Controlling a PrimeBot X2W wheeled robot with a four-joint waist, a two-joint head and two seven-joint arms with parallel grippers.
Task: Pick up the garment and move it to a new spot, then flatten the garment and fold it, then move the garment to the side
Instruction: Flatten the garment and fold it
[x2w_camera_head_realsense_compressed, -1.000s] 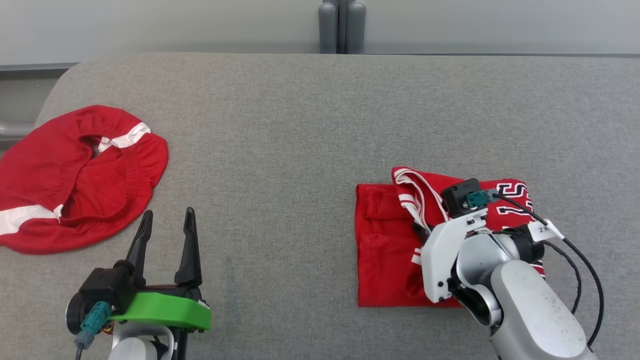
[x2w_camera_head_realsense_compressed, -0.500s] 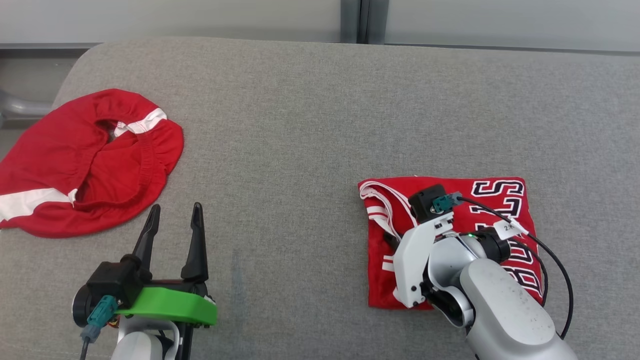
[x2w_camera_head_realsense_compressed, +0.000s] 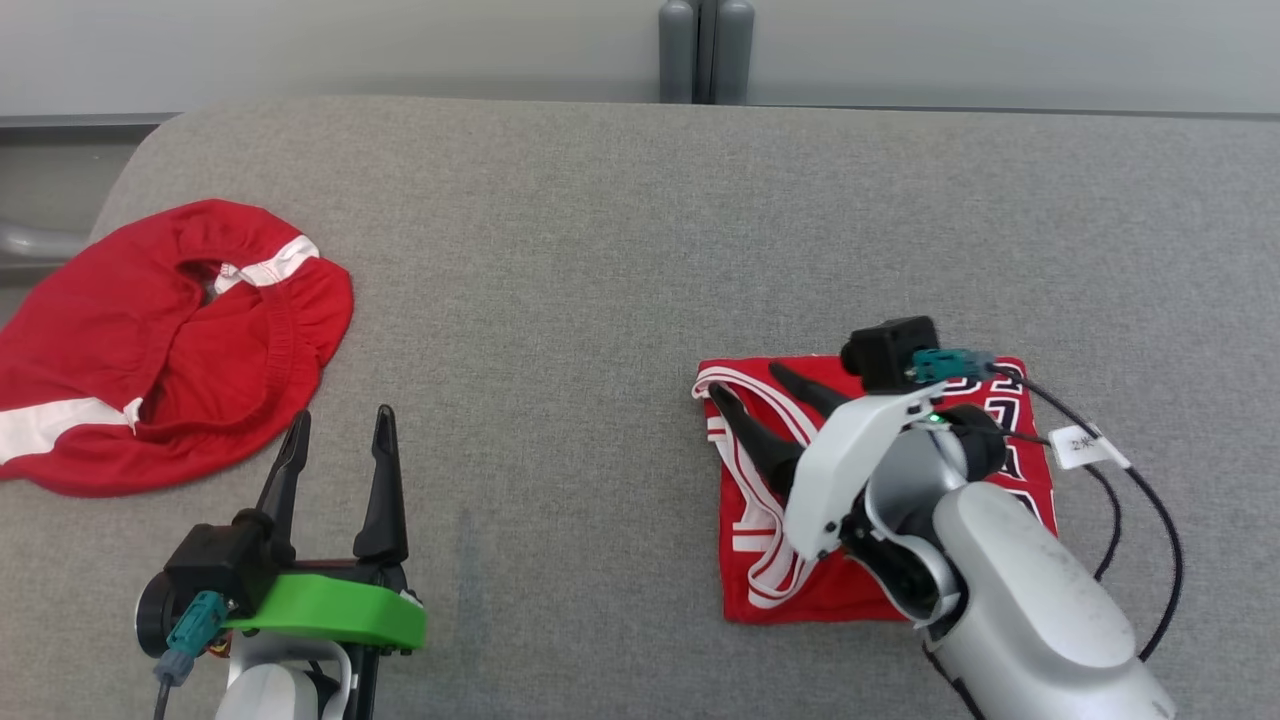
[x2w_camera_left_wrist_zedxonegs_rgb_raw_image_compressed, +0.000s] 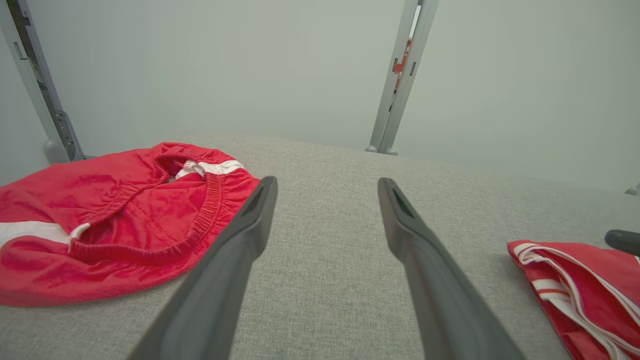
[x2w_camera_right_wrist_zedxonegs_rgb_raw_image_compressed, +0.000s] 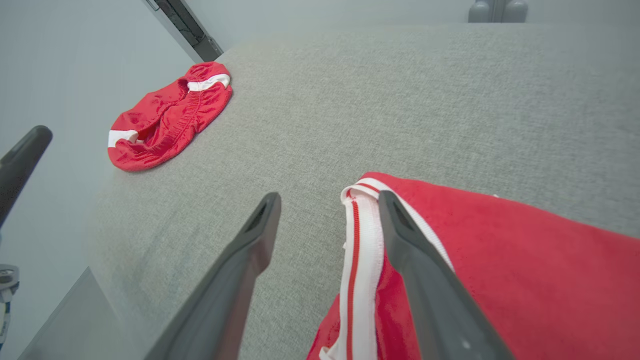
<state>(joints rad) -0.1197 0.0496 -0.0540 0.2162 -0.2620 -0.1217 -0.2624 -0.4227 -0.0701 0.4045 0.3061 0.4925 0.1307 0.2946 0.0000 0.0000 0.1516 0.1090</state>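
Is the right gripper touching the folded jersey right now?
No. In the head view the open right gripper lies over the jersey; the right wrist view shows one finger overlapping its striped edge, but the gripper is raised clear of the cloth.

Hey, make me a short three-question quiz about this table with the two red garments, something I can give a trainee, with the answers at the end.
1. True or false: the right gripper is shut on the folded jersey.
2. Where do the red shorts lie? A) crumpled at the left end of the table; B) on top of the jersey; C) under the jersey.
3. Fill in: the left gripper stands ____ with nothing between its fingers.
Key: 1, false: its jaws stand open over the jersey's striped edge. 2, A. 3, open.
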